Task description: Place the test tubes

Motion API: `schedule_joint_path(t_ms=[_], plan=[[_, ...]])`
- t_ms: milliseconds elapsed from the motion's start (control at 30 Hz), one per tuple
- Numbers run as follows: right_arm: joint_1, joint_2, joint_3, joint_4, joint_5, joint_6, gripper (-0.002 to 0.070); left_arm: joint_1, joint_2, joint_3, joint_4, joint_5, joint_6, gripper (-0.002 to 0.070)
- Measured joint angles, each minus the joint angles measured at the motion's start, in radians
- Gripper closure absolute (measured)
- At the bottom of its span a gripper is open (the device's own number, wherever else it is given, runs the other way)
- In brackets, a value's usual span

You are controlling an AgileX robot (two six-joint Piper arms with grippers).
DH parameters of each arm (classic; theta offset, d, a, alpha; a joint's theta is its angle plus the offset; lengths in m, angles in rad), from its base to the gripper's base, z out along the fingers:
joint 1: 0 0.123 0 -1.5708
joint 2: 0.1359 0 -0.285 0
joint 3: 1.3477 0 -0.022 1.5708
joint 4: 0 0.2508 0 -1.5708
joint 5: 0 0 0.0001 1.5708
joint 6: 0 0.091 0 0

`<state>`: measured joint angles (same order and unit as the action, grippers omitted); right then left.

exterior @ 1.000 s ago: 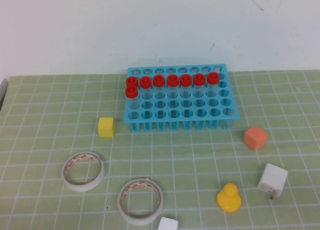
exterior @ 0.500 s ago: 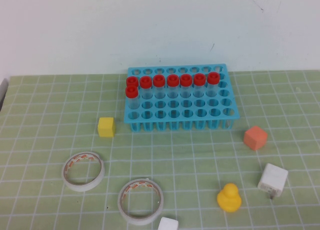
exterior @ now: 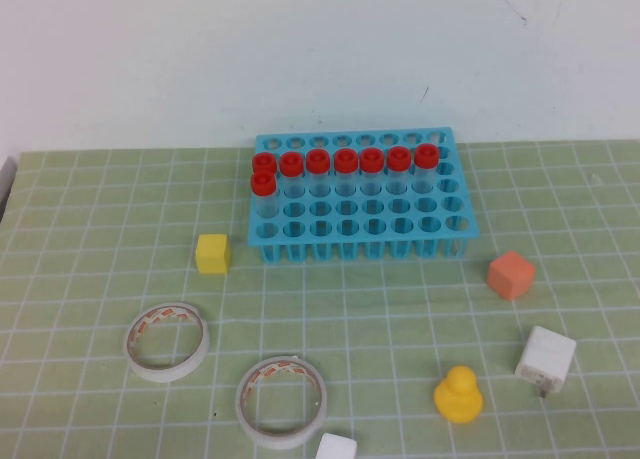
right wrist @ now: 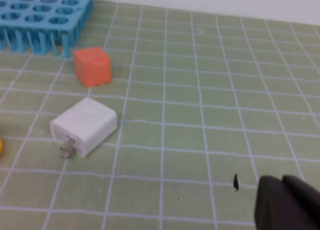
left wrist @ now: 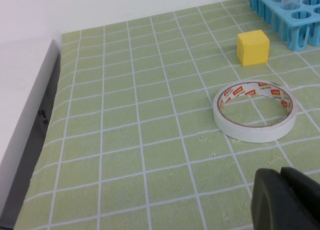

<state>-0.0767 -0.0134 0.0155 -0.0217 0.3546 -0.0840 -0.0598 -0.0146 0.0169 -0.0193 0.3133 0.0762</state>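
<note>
A blue test tube rack [exterior: 364, 224] stands at the back middle of the green grid mat. Several clear tubes with red caps [exterior: 344, 162] stand upright in one row of it, and one more red-capped tube [exterior: 263, 185] stands in the row in front at the left end. No arm shows in the high view. My left gripper [left wrist: 282, 190] is shut and holds nothing, low over the mat near a tape roll [left wrist: 254, 109]. My right gripper [right wrist: 285, 197] is shut and holds nothing, over bare mat near the white plug adapter [right wrist: 83, 126].
A yellow cube [exterior: 212, 253] lies left of the rack and an orange cube [exterior: 511, 274] right of it. Two tape rolls [exterior: 166, 341] [exterior: 281, 400], a yellow duck [exterior: 458, 394], a white plug adapter [exterior: 545, 360] and a white block [exterior: 336, 447] lie nearer the front.
</note>
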Motion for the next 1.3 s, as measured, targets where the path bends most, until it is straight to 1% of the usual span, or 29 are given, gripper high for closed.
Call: schedule_joint_path(t_ms=[267,1300], plan=[[0.0,0.0,0.0,-0.034,-0.002,0.031,0.0678,0.0,0.0,0.0,0.0,0.0,0.0,0.0676],[0.0,0.0,0.0,-0.042,-0.007,0.033,0.0678,0.0,0.0,0.0,0.0,0.0,0.0,0.0676]])
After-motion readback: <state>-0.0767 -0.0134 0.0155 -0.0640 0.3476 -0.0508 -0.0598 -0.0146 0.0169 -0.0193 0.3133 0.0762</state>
